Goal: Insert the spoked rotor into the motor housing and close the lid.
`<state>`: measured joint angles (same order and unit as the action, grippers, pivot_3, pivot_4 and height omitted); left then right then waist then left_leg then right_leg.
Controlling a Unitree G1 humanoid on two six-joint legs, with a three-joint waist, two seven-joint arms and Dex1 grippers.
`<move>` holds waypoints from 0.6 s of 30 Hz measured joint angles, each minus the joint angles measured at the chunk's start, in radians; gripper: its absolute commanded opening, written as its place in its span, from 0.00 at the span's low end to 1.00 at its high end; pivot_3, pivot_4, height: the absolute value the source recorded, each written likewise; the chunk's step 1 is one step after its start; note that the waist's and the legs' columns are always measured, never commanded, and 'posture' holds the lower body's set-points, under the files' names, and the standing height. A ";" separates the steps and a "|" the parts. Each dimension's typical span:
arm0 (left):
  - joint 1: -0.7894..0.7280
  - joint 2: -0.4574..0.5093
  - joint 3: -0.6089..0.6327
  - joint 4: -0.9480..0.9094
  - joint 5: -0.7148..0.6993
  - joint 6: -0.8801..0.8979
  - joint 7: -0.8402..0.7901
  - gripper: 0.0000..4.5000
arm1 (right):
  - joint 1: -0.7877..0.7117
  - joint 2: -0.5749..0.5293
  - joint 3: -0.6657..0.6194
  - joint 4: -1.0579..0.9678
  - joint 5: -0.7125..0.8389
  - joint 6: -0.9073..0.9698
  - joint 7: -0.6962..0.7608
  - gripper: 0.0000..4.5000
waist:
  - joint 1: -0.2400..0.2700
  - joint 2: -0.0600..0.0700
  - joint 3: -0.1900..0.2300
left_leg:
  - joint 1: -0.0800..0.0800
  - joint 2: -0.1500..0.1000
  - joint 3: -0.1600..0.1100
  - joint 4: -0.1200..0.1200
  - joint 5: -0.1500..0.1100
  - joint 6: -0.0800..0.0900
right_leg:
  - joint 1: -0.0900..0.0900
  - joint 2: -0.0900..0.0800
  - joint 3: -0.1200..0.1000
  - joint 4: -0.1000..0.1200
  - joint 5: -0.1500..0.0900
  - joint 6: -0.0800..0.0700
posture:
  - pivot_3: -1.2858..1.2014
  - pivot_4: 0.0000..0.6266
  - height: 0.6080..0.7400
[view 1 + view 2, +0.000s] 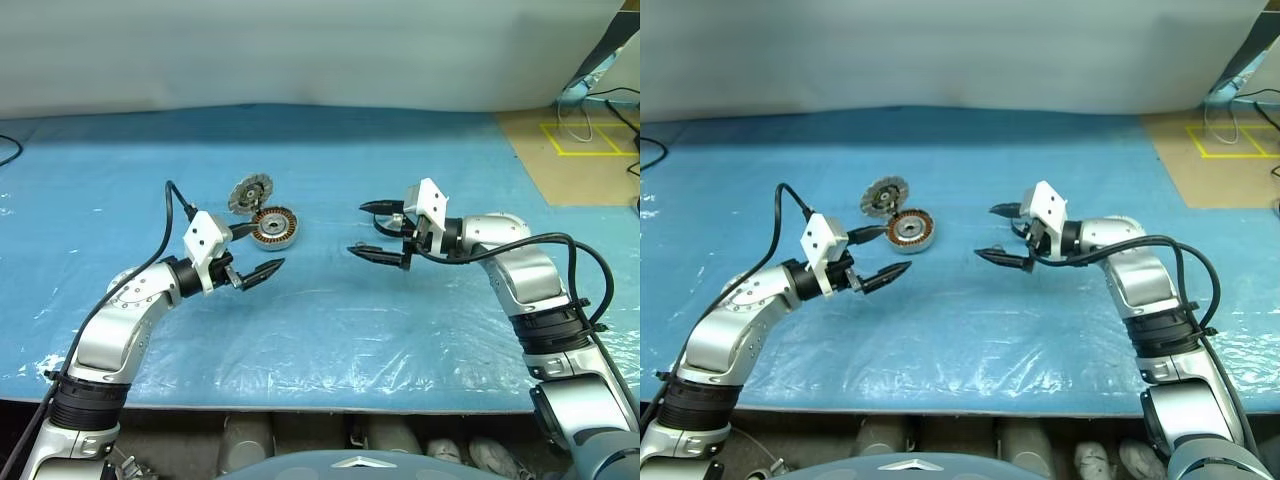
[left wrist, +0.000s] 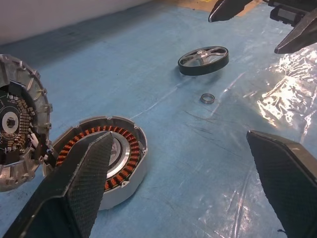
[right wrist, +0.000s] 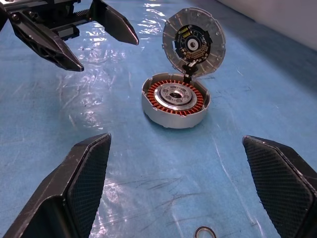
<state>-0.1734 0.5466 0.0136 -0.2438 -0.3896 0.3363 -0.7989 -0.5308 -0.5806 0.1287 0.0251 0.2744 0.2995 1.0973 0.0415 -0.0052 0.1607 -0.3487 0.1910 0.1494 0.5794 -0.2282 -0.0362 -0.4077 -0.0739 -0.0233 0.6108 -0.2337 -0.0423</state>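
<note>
On the blue tabletop [image 1: 420, 330], the housing [image 3: 174, 100] lies with its windings exposed and the lid [image 3: 194, 42] stands tilted open, still joined at its rim. Both the left gripper [image 1: 252, 254] and right gripper [image 1: 372, 230] hover above the sheet with jaws released, holding nothing. The rotor [image 2: 203, 60] lies apart beside a small ring [image 2: 207, 98]; insertion has not begun, so the next move calls for grasping the rotor.
</note>
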 measured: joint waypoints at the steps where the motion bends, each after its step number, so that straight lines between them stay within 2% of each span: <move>1: 0.000 -0.001 0.000 0.000 0.000 0.000 0.002 1.00 | -0.001 0.000 0.000 0.000 0.000 0.000 0.000 1.00 | 0.000 0.000 0.000 | 0.000 0.000 0.000 0.000 0.000 0.000 | 0.000 0.000 0.000 0.000 0.000 0.000 | 0.52 0.24 1.00; 18: -0.002 -0.009 -0.002 0.002 0.003 -0.001 0.005 1.00 | -0.017 -0.005 0.000 0.007 -0.001 0.001 0.011 1.00 | 0.000 0.000 0.000 | 0.000 0.000 0.000 0.000 0.000 0.000 | 0.000 0.000 0.000 0.000 0.000 0.000 | 0.52 0.24 1.00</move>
<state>-0.1756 0.5373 0.0113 -0.2413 -0.3868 0.3349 -0.7937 -0.5481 -0.5860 0.1287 0.0319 0.2739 0.3001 1.1082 0.0417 -0.0052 0.1607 -0.3486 0.1910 0.1494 0.5795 -0.2282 -0.0361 -0.4076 -0.0739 -0.0233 0.6110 -0.2337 -0.0423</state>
